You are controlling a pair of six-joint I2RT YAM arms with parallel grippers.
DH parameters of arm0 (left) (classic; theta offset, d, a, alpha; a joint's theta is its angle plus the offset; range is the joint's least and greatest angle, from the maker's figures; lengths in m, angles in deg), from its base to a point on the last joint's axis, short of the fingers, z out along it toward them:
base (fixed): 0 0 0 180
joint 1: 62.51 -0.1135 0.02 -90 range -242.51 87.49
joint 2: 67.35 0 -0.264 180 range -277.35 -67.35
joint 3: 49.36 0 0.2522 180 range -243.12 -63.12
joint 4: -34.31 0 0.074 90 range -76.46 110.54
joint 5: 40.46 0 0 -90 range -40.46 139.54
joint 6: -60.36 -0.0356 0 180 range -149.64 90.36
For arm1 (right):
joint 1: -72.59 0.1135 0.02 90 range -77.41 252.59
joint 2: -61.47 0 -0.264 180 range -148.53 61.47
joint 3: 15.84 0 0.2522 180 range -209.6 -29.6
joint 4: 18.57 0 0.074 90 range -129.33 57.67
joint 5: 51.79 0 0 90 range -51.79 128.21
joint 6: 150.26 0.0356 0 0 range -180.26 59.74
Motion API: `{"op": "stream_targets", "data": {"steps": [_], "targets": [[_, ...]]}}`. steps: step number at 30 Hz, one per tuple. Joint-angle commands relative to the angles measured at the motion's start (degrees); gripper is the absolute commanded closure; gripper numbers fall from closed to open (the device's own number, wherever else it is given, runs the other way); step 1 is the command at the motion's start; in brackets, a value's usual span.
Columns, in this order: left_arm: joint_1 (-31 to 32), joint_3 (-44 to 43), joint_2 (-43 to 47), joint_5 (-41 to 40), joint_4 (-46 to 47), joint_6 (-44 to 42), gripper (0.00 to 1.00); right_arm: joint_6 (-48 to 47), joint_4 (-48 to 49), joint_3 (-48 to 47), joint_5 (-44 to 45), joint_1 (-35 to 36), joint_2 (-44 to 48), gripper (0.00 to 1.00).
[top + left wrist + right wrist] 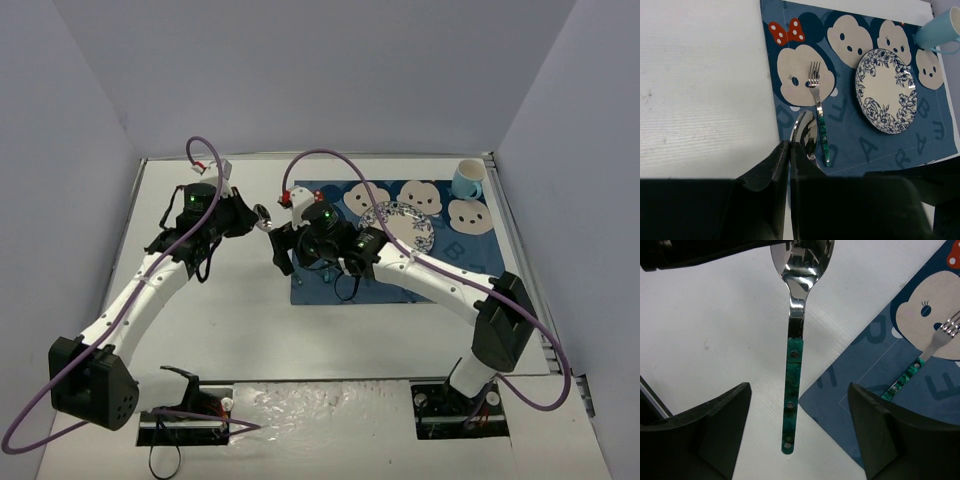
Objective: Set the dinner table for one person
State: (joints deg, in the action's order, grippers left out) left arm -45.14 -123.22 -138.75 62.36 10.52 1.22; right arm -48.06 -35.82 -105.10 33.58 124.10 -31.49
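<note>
My left gripper is shut on the bowl of a spoon with a green handle and holds it in the air over the white dinner table. In the right wrist view the spoon hangs handle-down between my right gripper's wide-open fingers, which do not touch it. My right gripper is just right of the left one. A matching fork lies on the blue cartoon placemat left of a blue-patterned plate.
A light blue cup stands at the placemat's far right corner. The placemat's near left corner lies under my right gripper. Grey walls enclose the table on three sides.
</note>
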Motion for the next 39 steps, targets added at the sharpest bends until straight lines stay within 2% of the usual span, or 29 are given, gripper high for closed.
{"op": "stream_targets", "data": {"steps": [1,16,20,21,24,25,29,31,34,39], "targets": [[1.5,-3.4,2.4,-1.7,2.4,1.6,1.00,-0.4,3.0,-5.6,1.8,0.5,-1.6,0.32],[2.6,-4.6,2.7,-1.7,1.9,1.3,1.00,-0.3,2.9,-7.5,1.9,0.9,-4.9,0.68],[2.8,-4.7,2.3,-1.4,1.5,1.0,1.00,-0.4,2.9,-7.2,3.0,1.0,-4.3,0.96],[2.9,-4.7,2.2,-1.3,1.4,0.8,1.00,-0.5,2.9,-7.1,3.1,1.0,-4.2,0.99],[3.1,-5.0,2.0,-1.0,1.0,0.0,1.00,-0.9,2.9,-6.6,3.8,0.9,-3.6,1.00],[3.1,-5.1,1.9,-0.9,0.6,-0.2,0.94,-1.0,2.9,-6.2,4.0,0.8,-3.3,1.00],[3.1,-6.0,1.4,-1.1,-1.4,-1.3,0.49,-0.7,3.0,-2.2,4.5,-0.6,-1.3,1.00],[3.1,-6.5,1.7,-1.5,-2.8,-1.6,0.41,-0.4,3.0,-0.4,5.9,-2.4,-0.2,1.00],[3.0,-6.7,2.7,-4.0,-5.2,-3.7,0.21,-0.2,2.7,5.1,7.4,-5.8,3.3,1.00],[2.3,-4.6,4.8,-9.1,-10.3,-6.8,0.07,-2.6,0.6,12.6,9.2,-17.6,9.1,1.00]]}}
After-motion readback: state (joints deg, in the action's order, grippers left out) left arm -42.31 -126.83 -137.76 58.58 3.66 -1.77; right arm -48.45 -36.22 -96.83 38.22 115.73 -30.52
